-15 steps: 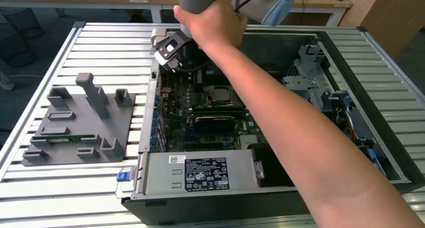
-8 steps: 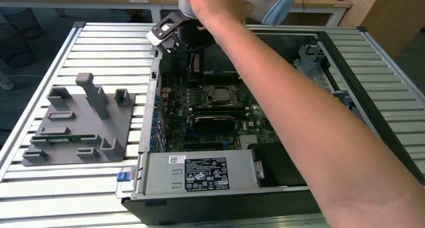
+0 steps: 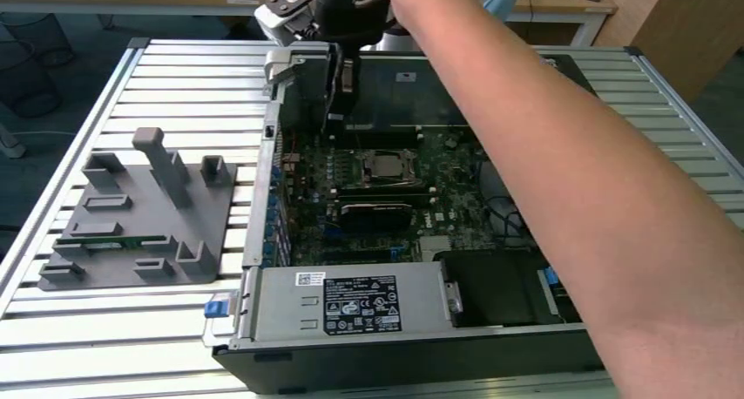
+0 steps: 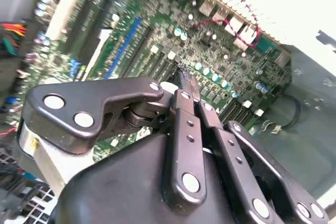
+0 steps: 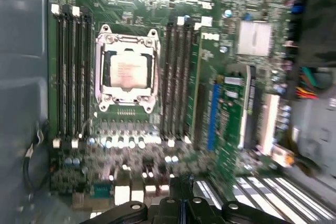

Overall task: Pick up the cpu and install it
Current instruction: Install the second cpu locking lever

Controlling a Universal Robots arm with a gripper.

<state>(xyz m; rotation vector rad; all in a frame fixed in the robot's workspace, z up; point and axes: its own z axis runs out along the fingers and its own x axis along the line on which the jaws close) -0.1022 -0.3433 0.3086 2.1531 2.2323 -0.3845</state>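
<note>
Bare forearm [image 3: 581, 181] of a person crosses the exterior view over the open computer case [image 3: 348, 329] on the slatted worktop [image 3: 93, 347]. Beyond it, the pincer [image 4: 185, 81] hangs above the motherboard [image 5: 231, 108], fingers pressed together on nothing. The cpu [image 5: 127, 72] already sits in its socket frame [image 5: 127, 35]. If the arm descended, the clenched tips might strike board components. Whether the retention frame is latched is hard to judge.
</note>
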